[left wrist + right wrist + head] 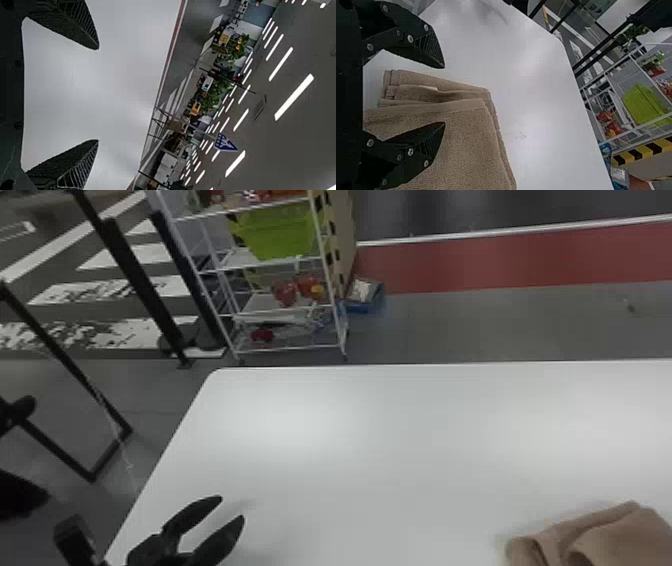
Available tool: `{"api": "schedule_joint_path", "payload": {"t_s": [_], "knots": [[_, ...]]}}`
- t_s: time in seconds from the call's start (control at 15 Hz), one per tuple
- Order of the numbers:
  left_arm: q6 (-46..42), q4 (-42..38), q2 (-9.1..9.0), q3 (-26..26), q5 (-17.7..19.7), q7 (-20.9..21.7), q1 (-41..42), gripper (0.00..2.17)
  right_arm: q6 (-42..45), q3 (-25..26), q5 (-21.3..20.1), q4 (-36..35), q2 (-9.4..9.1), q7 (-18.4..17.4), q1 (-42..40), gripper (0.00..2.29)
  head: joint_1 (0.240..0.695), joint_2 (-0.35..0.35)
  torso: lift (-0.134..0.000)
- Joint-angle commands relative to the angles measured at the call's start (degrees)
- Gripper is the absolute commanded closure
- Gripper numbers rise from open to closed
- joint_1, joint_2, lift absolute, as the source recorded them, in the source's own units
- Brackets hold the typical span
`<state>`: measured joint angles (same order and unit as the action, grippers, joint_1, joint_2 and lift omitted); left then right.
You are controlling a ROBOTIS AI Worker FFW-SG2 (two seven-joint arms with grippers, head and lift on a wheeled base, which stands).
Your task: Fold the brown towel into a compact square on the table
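Toward the right of the table (390, 450) lay the brown towel (620, 540), seemingly mid-fold — right gripper (443, 95) spread above it, left gripper (232, 508) wide too; next, probably, an edge needed pinching.

The head view's edges crop the brown towel (615, 540) and my left tool (231, 509). In the right wrist view, my right tool (443, 95) covers part of the towel. The red things (285, 292) on the rack (270, 262) look too blurred to identify.
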<state>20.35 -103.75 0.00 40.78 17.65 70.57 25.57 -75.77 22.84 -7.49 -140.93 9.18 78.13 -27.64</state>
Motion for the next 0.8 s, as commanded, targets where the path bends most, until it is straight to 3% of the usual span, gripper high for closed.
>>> {"api": "schedule_joint_path", "payload": {"t_s": [0.0, 0.07, 0.2, 0.53, 0.73], "knots": [[0.0, 0.1, -0.15, -0.2, -0.2, -0.1, -0.1, 0.03, 3.9, 2.8, -0.2, -1.1, 1.54, 0.2, -2.0, 0.38, 0.695, 0.258, -0.122], [0.0, 0.4, -0.15, -0.2, -0.2, 0.0, -0.2, 0.03, 9.2, 3.8, -0.5, -1.1, 2.16, 0.2, -3.6, 0.77, 0.695, 0.246, -0.122], [0.0, 1.1, -0.15, 0.0, -0.2, -0.1, -0.5, 0.03, 19.6, 5.2, -3.1, -0.6, 3.12, 0.2, -7.2, 2.12, 0.695, 0.197, -0.122], [-0.5, 2.1, -0.15, 0.2, -0.2, 0.0, -1.0, 0.03, 36.4, 6.8, -7.4, 3.8, 6.46, 0.2, -11.8, 2.22, 0.695, 0.122, -0.122], [-0.7, 2.5, -0.15, 0.2, -0.2, 0.0, -1.3, 0.03, 38.2, 5.2, -11.1, 6.1, 7.43, 0.2, -12.5, 2.22, 0.695, 0.094, -0.122]]}}
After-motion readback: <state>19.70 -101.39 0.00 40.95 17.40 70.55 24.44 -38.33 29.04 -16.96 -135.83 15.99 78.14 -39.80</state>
